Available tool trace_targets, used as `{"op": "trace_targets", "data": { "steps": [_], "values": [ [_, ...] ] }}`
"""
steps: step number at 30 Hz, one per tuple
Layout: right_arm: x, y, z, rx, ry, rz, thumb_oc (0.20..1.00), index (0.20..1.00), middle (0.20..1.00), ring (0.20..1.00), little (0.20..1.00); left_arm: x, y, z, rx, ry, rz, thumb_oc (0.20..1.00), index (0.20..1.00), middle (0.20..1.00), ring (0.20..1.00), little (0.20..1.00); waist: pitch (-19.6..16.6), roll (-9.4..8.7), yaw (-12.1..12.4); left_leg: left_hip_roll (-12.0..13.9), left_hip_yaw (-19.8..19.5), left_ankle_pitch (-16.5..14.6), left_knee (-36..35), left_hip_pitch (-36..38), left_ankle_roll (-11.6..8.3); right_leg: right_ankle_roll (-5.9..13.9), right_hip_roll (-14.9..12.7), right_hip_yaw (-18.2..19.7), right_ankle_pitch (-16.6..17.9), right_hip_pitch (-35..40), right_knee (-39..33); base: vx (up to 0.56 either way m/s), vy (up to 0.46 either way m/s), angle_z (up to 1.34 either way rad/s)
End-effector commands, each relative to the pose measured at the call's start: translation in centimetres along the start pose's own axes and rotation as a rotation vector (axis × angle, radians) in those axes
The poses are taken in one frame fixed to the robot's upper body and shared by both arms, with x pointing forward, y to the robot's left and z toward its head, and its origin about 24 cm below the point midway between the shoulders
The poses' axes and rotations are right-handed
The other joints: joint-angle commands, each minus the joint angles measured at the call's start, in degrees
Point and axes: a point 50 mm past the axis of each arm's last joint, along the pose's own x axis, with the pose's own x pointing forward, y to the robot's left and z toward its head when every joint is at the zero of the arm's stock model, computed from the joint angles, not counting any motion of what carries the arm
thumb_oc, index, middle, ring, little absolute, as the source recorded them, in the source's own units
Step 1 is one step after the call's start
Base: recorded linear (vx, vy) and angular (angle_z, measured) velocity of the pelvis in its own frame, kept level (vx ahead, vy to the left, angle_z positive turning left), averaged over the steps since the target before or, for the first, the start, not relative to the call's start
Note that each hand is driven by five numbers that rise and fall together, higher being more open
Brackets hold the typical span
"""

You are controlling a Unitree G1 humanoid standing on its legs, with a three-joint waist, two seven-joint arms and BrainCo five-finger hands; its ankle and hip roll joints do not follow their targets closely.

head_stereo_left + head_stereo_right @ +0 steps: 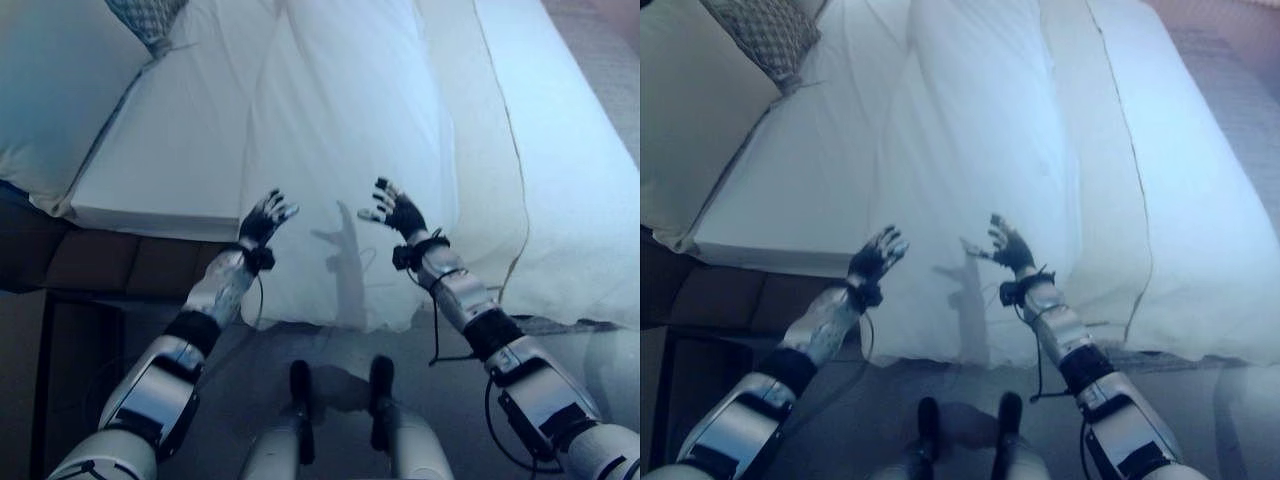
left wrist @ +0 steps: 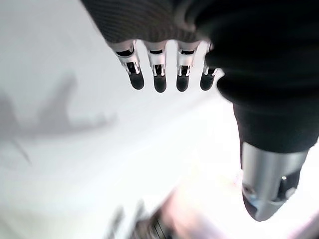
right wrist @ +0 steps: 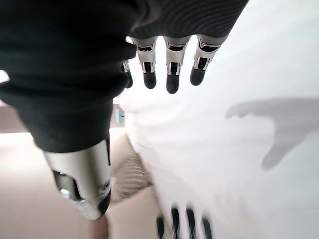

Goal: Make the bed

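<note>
A white duvet (image 1: 350,130) lies in a long bunched fold down the middle of the bed, its near end hanging over the mattress edge. White sheet (image 1: 170,150) shows bare to its left. My left hand (image 1: 264,218) hovers open above the duvet's near left edge, fingers (image 2: 159,74) straight, holding nothing. My right hand (image 1: 398,210) hovers open over the duvet's near right part, fingers (image 3: 172,69) spread, also holding nothing. One of the hands casts a shadow on the cloth between them.
A large white pillow (image 1: 55,90) lies at the left head of the bed, a grey patterned cushion (image 1: 150,20) beside it. A second white cover (image 1: 570,180) drapes the right side. A dark bed base (image 1: 110,262) and floor lie below the mattress edge.
</note>
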Motion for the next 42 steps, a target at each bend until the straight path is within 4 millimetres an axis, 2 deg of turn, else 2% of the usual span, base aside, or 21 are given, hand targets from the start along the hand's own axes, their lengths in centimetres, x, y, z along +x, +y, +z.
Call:
{"op": "trace_targets", "data": {
  "steps": [1, 3, 4, 6, 7, 8, 9, 11, 12, 13, 17, 19, 20, 21, 22, 25, 27, 32, 35, 36, 42],
  "values": [
    [1.6, 0.9, 5.5, 0.099, -0.185, 0.071, 1.000, 1.000, 1.000, 1.000, 1.000, 1.7, -5.5, 1.8, -0.150, -0.051, -0.233, 1.000, 1.000, 1.000, 1.000, 1.000, -0.3, 2.13, 0.5, 0.9, -2.0, -3.0, 1.1, 0.6, -5.70, 0.81, 1.6, 2.3, -0.4, 0.9, 2.5, 0.10, -0.176, 0.57],
    [2.2, 1.6, 7.3, 0.191, -0.234, 0.109, 1.000, 1.000, 1.000, 1.000, 1.000, 2.3, -8.4, 1.7, -0.224, -0.038, -0.326, 1.000, 1.000, 1.000, 1.000, 1.000, -0.9, 3.72, 0.2, 1.5, -3.0, -1.5, -1.0, -0.4, -7.01, 0.16, 2.1, 1.1, -1.4, -0.7, 3.9, 0.03, -0.134, 0.26],
    [2.3, 1.6, 7.4, 0.191, -0.235, 0.110, 1.000, 1.000, 1.000, 1.000, 1.000, 2.3, -8.4, 1.8, -0.224, -0.039, -0.326, 1.000, 1.000, 1.000, 1.000, 1.000, -1.1, 3.71, 0.1, 1.4, -3.1, -1.2, -1.0, -0.8, -7.00, 0.15, 2.0, 1.0, -1.2, -1.1, 3.9, 0.03, -0.108, 0.19],
    [2.6, 2.0, 8.7, 0.242, -0.274, 0.116, 1.000, 1.000, 1.000, 1.000, 1.000, 2.8, -10.5, 2.2, -0.266, -0.042, -0.379, 1.000, 1.000, 1.000, 1.000, 1.000, -0.7, 4.42, -0.6, 1.7, -3.8, -1.1, -0.4, -2.1, -7.71, -0.47, 2.2, 0.2, -2.3, -2.0, 5.2, 0.03, -0.198, 0.24],
    [2.9, 2.4, 10.5, 0.324, -0.327, 0.132, 1.000, 1.000, 1.000, 1.000, 1.000, 3.1, -12.9, 2.6, -0.304, -0.031, -0.454, 1.000, 1.000, 1.000, 1.000, 1.000, 0.6, 4.61, -1.4, 2.3, -3.5, -1.6, 2.1, -4.3, -8.60, -0.95, 2.0, -1.2, -3.4, -2.3, 6.2, 0.02, -0.216, 0.21],
    [2.9, 2.4, 10.5, 0.324, -0.328, 0.132, 1.000, 1.000, 1.000, 1.000, 1.000, 3.1, -12.9, 2.6, -0.304, -0.032, -0.455, 1.000, 1.000, 1.000, 1.000, 1.000, 0.6, 4.66, -1.5, 2.2, -3.6, -1.7, 2.4, -4.5, -8.61, -0.96, 2.0, -1.3, -3.4, -2.4, 6.3, 0.01, -0.219, 0.56],
    [3.3, 3.7, 12.0, 0.372, -0.359, 0.185, 1.000, 1.000, 1.000, 1.000, 1.000, 3.4, -14.4, 3.1, -0.310, -0.031, -0.495, 1.000, 1.000, 1.000, 1.000, 1.000, 1.7, 4.27, -1.5, 2.0, -4.7, -2.3, 4.9, -6.3, -8.90, -1.23, 2.2, -1.8, -3.2, -3.0, 6.3, 0.02, -0.109, 0.61],
    [3.5, 4.2, 12.5, 0.393, -0.363, 0.204, 1.000, 1.000, 1.000, 1.000, 1.000, 3.6, -14.7, 3.5, -0.314, -0.037, -0.492, 1.000, 1.000, 1.000, 1.000, 1.000, 1.7, 4.24, -1.7, 2.1, -4.9, -1.8, 4.3, -7.0, -8.98, -1.24, 2.4, -1.9, -3.0, -3.6, 6.1, 0.04, -0.082, 0.37],
    [3.7, 4.9, 13.9, 0.409, -0.390, 0.227, 1.000, 1.000, 1.000, 1.000, 1.000, 3.9, -15.5, 4.2, -0.310, -0.051, -0.504, 1.000, 1.000, 1.000, 1.000, 1.000, 1.9, 4.57, -1.6, 2.6, -4.7, 1.1, 1.0, -8.6, -9.20, -1.03, 3.3, -2.1, -2.7, -5.1, 5.9, 0.05, -0.019, 0.02],
    [3.7, 4.9, 13.9, 0.408, -0.391, 0.227, 1.000, 1.000, 1.000, 1.000, 1.000, 3.9, -15.5, 4.3, -0.310, -0.052, -0.505, 1.000, 1.000, 1.000, 1.000, 1.000, 1.8, 4.58, -1.6, 2.6, -4.6, 1.3, 0.8, -8.7, -9.20, -1.03, 3.2, -2.1, -2.7, -5.3, 5.9, 0.09, -0.006, -0.01],
    [4.5, 6.5, 15.1, 0.412, -0.384, 0.249, 1.000, 1.000, 1.000, 1.000, 1.000, 4.6, -15.0, 6.9, -0.277, -0.119, -0.458, 1.000, 1.000, 1.000, 1.000, 1.000, 2.0, 3.97, -1.0, 3.0, -4.1, 1.7, -1.4, -12.3, -8.46, -0.69, 4.2, -1.2, -2.0, -10.8, 5.9, 0.04, 0.029, -0.11],
    [4.9, 6.3, 16.0, 0.362, -0.380, 0.220, 1.000, 1.000, 1.000, 1.000, 1.000, 4.9, -14.7, 8.5, -0.242, -0.159, -0.435, 1.000, 1.000, 1.000, 1.000, 1.000, 3.0, 3.61, -0.7, 3.2, -3.2, 1.8, -0.6, -14.9, -8.44, -0.58, 4.0, -1.1, -1.7, -13.3, 6.3, 0.06, 0.065, -0.22],
    [5.3, 6.4, 16.4, 0.334, -0.370, 0.191, 1.000, 1.000, 1.000, 1.000, 1.000, 5.3, -13.9, 10.1, -0.217, -0.204, -0.381, 1.000, 1.000, 1.000, 1.000, 1.000, 3.9, 3.43, -0.4, 3.0, -3.3, 0.2, 1.0, -16.9, -8.46, -0.34, 4.1, -0.6, -2.9, -15.0, 7.2, 0.02, 0.036, -0.26],
    [5.3, 6.4, 16.5, 0.332, -0.372, 0.192, 1.000, 1.000, 1.000, 1.000, 1.000, 5.3, -14.0, 10.2, -0.216, -0.207, -0.382, 1.000, 1.000, 1.000, 1.000, 1.000, 4.3, 3.29, -0.5, 2.9, -2.8, 1.2, 1.6, -17.9, -8.24, -0.67, 3.9, -0.9, -1.8, -15.8, 7.4, 0.10, 0.045, -0.24],
    [5.7, 5.9, 16.5, 0.288, -0.353, 0.147, 1.000, 1.000, 1.000, 1.000, 1.000, 5.6, -12.8, 11.3, -0.192, -0.240, -0.313, 1.000, 1.000, 1.000, 1.000, 1.000, 5.4, 3.32, -0.2, 2.8, -3.2, 0.0, 2.1, -19.5, -8.34, -0.28, 3.7, -0.7, -2.7, -17.4, 8.0, 0.01, 0.018, -0.12],
    [6.0, 5.6, 16.6, 0.258, -0.337, 0.114, 1.000, 1.000, 1.000, 1.000, 1.000, 5.7, -12.0, 12.3, -0.173, -0.266, -0.269, 1.000, 1.000, 1.000, 1.000, 1.000, 6.2, 3.27, 0.0, 2.6, -3.4, -0.2, 2.7, -21.9, -8.27, -0.27, 3.5, -0.7, -2.7, -19.4, 8.1, 0.04, 0.012, -0.02],
    [6.5, 5.3, 17.0, 0.213, -0.311, 0.074, 1.000, 1.000, 1.000, 1.000, 1.000, 5.9, -10.9, 14.4, -0.124, -0.318, -0.194, 1.000, 1.000, 1.000, 1.000, 1.000, 8.1, 2.75, 0.5, 2.2, -3.7, -0.5, 4.0, -25.5, -8.02, 0.01, 3.3, -1.0, -2.1, -22.4, 8.5, 0.00, 0.000, 0.00],
    [7.0, 4.7, 17.2, 0.174, -0.298, -0.008, 1.000, 1.000, 1.000, 1.000, 1.000, 6.0, -8.5, 16.4, -0.096, -0.364, -0.045, 1.000, 1.000, 1.000, 1.000, 1.000, 8.1, 2.72, 0.4, 2.0, -4.0, -1.4, 6.0, -31.6, -7.97, 0.04, 3.0, -0.9, -1.6, -27.6, 8.7, 0.02, 0.021, 0.06],
    [7.1, 4.2, 17.0, 0.112, -0.288, -0.065, 1.000, 1.000, 1.000, 1.000, 1.000, 5.9, -7.4, 17.3, -0.074, -0.393, 0.029, 1.000, 1.000, 1.000, 1.000, 1.000, 8.1, 2.63, 0.4, 1.9, -4.0, -1.6, 6.6, -33.7, -7.99, 0.02, 2.8, -1.1, -1.6, -29.4, 8.8, 0.03, 0.036, 0.03],
    [7.2, 3.5, 16.9, 0.030, -0.281, -0.109, 1.000, 1.000, 1.000, 1.000, 1.000, 5.7, -6.3, 17.8, -0.028, -0.405, 0.092, 1.000, 1.000, 1.000, 1.000, 1.000, 8.1, 2.53, 0.4, 2.0, -3.9, -1.8, 6.8, -35.0, -8.07, 0.13, 2.5, -1.3, -1.4, -30.8, 8.9, 0.03, 0.030, 0.02],
    [7.2, 0.8, 16.2, -0.100, -0.249, -0.282, 1.000, 1.000, 1.000, 1.000, 1.000, 5.3, -3.6, 17.6, 0.019, -0.415, 0.283, 1.000, 1.000, 1.000, 1.000, 1.000, 8.1, 3.09, 0.3, 1.7, -3.8, -2.3, 7.9, -38.5, -7.91, -0.11, 2.0, -1.5, -2.0, -34.0, 10.2, 0.02, 0.009, 0.01]
  ]
}}
